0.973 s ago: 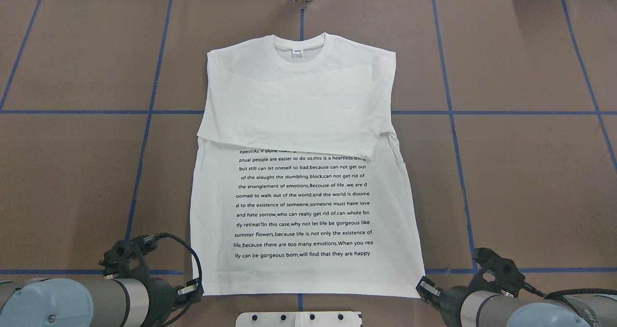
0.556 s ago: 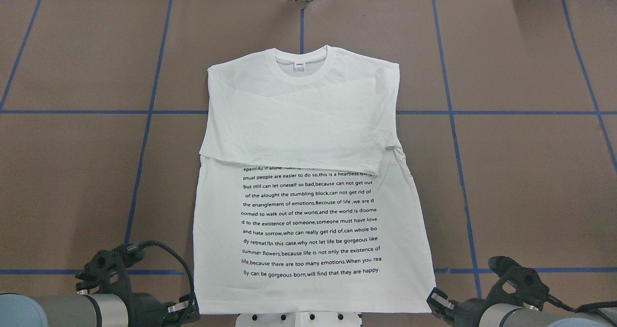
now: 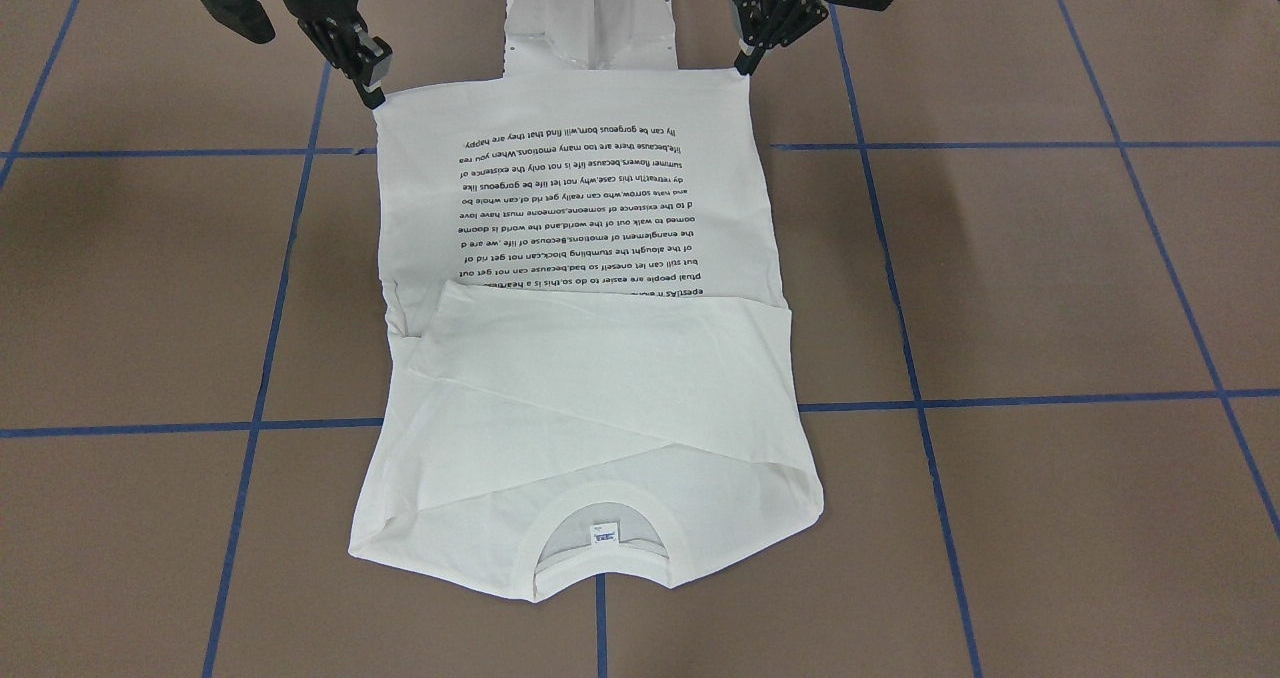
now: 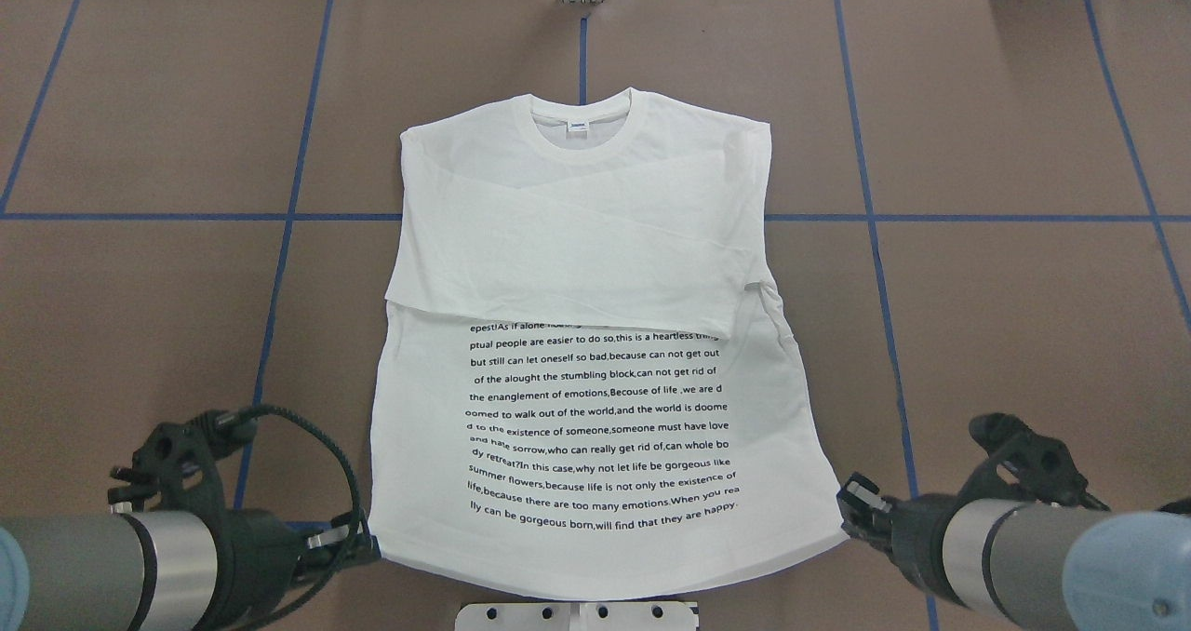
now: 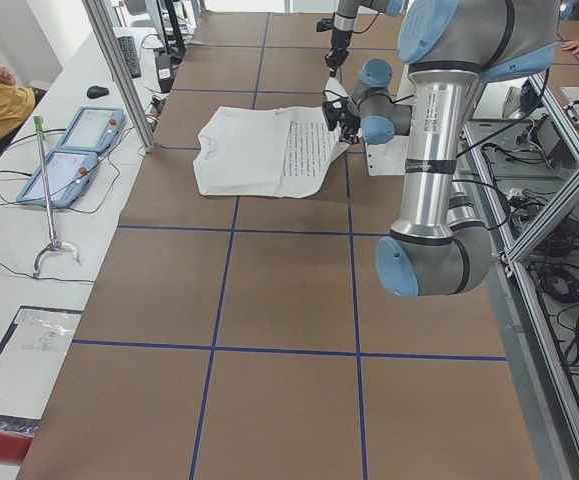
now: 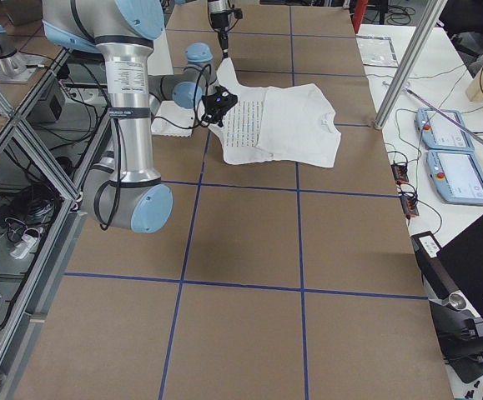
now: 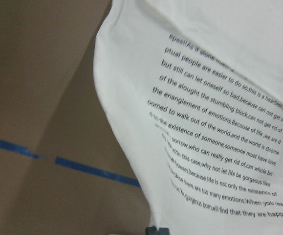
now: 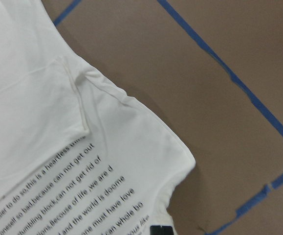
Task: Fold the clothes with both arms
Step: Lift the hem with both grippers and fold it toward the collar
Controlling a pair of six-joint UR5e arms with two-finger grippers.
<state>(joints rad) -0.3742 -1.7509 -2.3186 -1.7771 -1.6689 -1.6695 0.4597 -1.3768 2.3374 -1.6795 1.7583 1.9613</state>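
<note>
Overhead cam sits behind robot, high up, looks fwd & down: left gripper [image 4: 365, 544] and right gripper [image 4: 845, 505] at frame bottom, T-shirt [image 4: 586, 240] running away ahead of them. Front cam is opposite, past the T-shirt's far end, faces back toward the claws, steep down, so sides mirror. Two side cams stand off at the table [image 5: 269, 300] ends, well away from either claw, looking along it. Wrist cams ride just behind each claw, v. close, seeing printed cloth ahead. All views share the T-shirt's text area.
</note>
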